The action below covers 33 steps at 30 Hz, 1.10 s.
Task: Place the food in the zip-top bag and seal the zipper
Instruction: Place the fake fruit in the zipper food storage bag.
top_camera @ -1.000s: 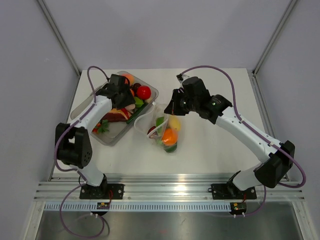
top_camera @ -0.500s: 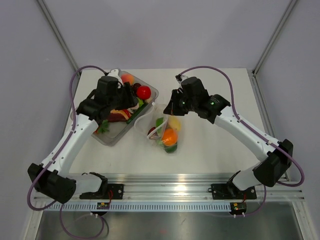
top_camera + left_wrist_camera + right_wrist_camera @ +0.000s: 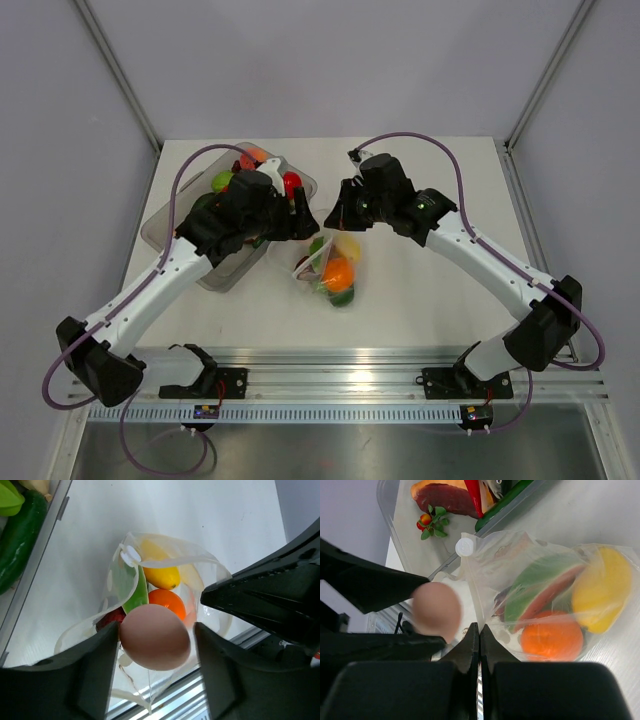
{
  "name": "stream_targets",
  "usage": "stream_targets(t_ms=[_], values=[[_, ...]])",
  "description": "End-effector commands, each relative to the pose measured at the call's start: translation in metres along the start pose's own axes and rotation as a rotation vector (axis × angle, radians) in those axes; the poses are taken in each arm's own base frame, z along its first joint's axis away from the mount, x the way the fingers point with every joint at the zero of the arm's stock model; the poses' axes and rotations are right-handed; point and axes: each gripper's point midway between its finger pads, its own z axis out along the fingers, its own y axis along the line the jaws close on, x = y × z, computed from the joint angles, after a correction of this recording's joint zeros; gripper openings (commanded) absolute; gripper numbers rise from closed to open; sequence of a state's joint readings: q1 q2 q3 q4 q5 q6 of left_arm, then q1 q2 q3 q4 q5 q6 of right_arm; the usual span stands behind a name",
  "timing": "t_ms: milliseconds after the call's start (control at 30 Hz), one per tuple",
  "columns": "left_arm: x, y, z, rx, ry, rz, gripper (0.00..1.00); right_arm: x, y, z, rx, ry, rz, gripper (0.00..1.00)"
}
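Observation:
The zip-top bag (image 3: 330, 265) lies mid-table with its mouth held up and open; orange, yellow, green and red food shows inside it (image 3: 551, 639). My right gripper (image 3: 479, 628) is shut on the bag's mouth edge, where the zipper (image 3: 167, 560) gapes apart. Over that mouth hovers my left gripper (image 3: 156, 630), open. A peach-pink egg-shaped piece (image 3: 155, 636) sits between its fingers, touching the left finger with a gap to the right one. That piece looks blurred in the right wrist view (image 3: 436, 611). From above, the left gripper (image 3: 300, 215) hides it.
A rigid clear tray (image 3: 165, 215) at the left back holds more food: a red tomato (image 3: 291, 182), a green piece (image 3: 222, 181), a dark cucumber (image 3: 20, 535) and a meat slice (image 3: 447, 492). The two grippers are close together above the bag.
My left arm swung from the tray rightward to above the bag's mouth, carrying the peach-pink piece, and its jaws have spread slightly. The right gripper kept its hold on the bag's edge.

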State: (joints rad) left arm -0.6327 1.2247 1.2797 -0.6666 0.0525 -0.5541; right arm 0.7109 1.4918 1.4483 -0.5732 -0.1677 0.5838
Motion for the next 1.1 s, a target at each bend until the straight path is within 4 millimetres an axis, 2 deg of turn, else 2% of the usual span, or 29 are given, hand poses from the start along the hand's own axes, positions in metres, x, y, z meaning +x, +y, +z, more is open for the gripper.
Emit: stream_targets(t_ms=[0, 33, 100, 233, 367, 467, 500, 667, 700, 767, 833, 867, 933, 967, 1067], values=[[0.004, -0.017, 0.016, 0.058, 0.017, 0.007, 0.81, -0.015, 0.020, -0.012, -0.053, -0.057, -0.020, 0.00], [0.006, -0.016, 0.018, 0.054, 0.026, 0.008, 0.90, -0.015, 0.019, -0.013, -0.049, -0.058, -0.022, 0.00], [0.007, -0.017, 0.020, 0.050, 0.037, 0.013, 0.98, -0.015, 0.019, -0.014, -0.048, -0.059, -0.022, 0.00], [0.001, -0.016, 0.011, 0.032, 0.018, 0.023, 0.99, -0.015, 0.019, -0.015, -0.047, -0.062, -0.023, 0.00], [-0.019, -0.014, -0.012, 0.006, -0.062, 0.054, 0.83, -0.014, 0.018, -0.014, -0.046, -0.059, -0.023, 0.00], [-0.034, 0.003, -0.026, -0.072, -0.119, 0.063, 0.76, -0.013, 0.017, -0.014, -0.046, -0.059, -0.023, 0.00], [-0.043, 0.013, -0.030, -0.102, -0.139, 0.048, 0.76, -0.013, 0.017, -0.014, -0.047, -0.060, -0.023, 0.00], [-0.056, 0.062, -0.028, -0.209, -0.141, -0.014, 0.77, -0.012, 0.017, -0.018, -0.047, -0.066, -0.024, 0.00], [-0.063, 0.079, -0.028, -0.244, -0.151, -0.044, 0.79, -0.013, 0.017, -0.020, -0.048, -0.069, -0.024, 0.00], [-0.065, 0.100, -0.017, -0.296, -0.123, -0.071, 0.86, -0.013, 0.017, -0.021, -0.050, -0.071, -0.024, 0.00], [-0.074, 0.121, -0.014, -0.351, -0.123, -0.111, 0.88, -0.012, 0.017, -0.022, -0.048, -0.071, -0.023, 0.00], [-0.076, 0.134, -0.006, -0.394, -0.111, -0.127, 0.89, -0.011, 0.016, -0.021, -0.045, -0.069, -0.023, 0.00], [-0.087, 0.143, -0.002, -0.419, -0.131, -0.141, 0.91, -0.012, 0.015, -0.023, -0.041, -0.072, -0.023, 0.00], [-0.089, 0.155, 0.005, -0.441, -0.124, -0.159, 0.91, -0.011, 0.015, -0.024, -0.039, -0.072, -0.025, 0.00], [-0.102, 0.177, 0.009, -0.462, -0.137, -0.220, 0.91, -0.012, 0.014, -0.027, -0.031, -0.076, -0.030, 0.00]])
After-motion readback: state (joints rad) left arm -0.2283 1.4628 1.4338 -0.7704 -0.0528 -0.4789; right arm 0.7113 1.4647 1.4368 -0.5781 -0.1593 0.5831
